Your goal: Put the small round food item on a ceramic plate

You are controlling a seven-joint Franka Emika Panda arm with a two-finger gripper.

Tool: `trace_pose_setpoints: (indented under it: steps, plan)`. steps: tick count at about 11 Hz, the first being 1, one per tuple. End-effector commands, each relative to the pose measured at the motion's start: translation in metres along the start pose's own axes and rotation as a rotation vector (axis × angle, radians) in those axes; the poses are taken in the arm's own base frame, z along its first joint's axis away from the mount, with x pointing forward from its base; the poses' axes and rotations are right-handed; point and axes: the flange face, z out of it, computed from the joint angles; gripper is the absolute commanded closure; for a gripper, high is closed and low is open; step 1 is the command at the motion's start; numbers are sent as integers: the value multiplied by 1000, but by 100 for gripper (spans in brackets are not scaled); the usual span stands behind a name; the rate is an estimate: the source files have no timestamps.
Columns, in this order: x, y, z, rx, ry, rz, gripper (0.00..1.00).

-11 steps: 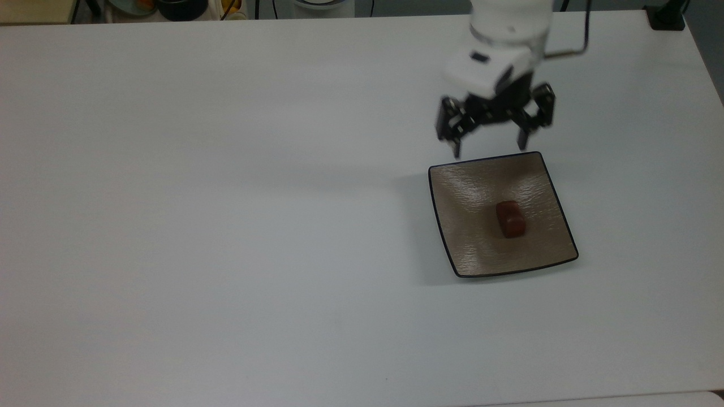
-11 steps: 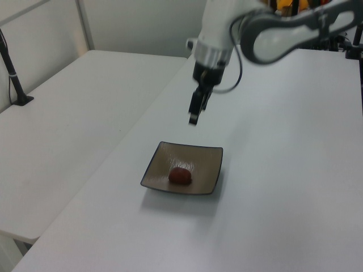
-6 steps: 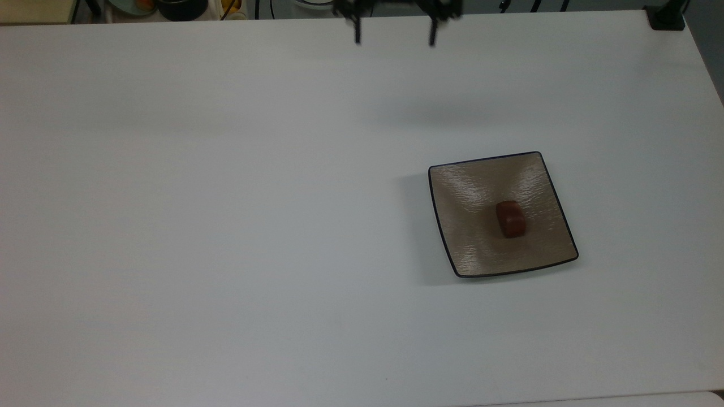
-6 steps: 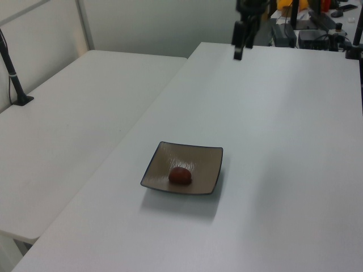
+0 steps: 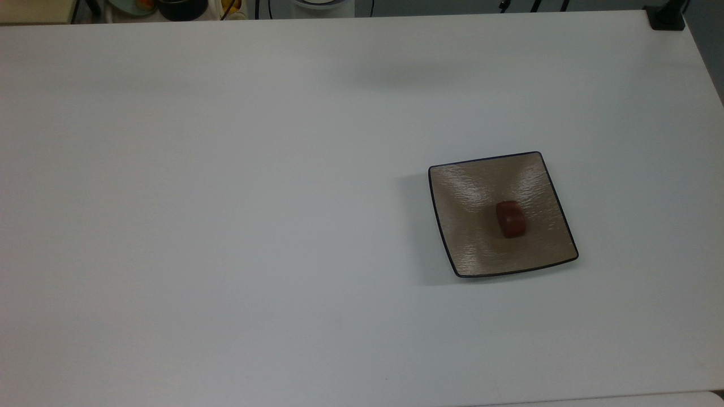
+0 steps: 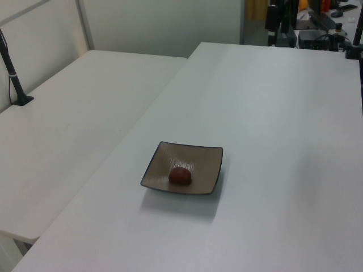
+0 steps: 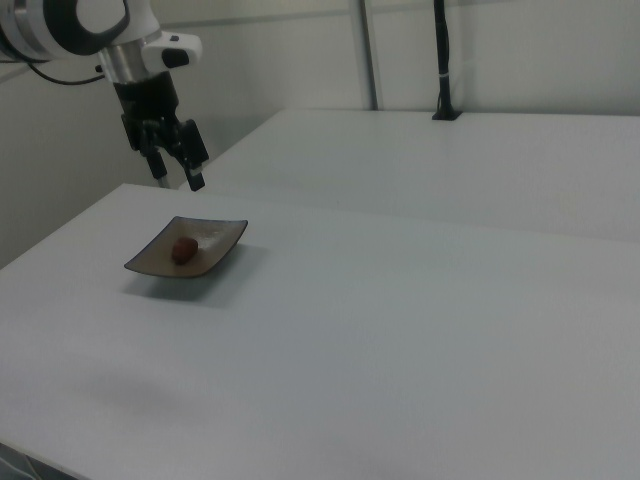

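Your job looks done: the food item (image 5: 511,219) sits on the plate (image 5: 469,186), near its middle. The gripper (image 7: 177,166) hangs high up, well clear of the plate, jaws spread, holding nothing.

White table (image 5: 226,226) carries the ceramic plate (image 5: 469,249), sitting flat on it, below the gripper (image 7: 177,166) in the right view.
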Motion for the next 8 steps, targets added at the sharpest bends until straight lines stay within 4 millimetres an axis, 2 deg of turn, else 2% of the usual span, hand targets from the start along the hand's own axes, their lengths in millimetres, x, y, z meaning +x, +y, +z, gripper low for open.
trace_pose_setpoints:
  steps: [1,2,4,8]
  plan:
    - [-6,26,7,44,0,-117,0]
    - [0,31,9,80,33,-175,0]
    - [9,28,16,87,84,-220,0]
    - [11,28,17,87,94,-238,0]
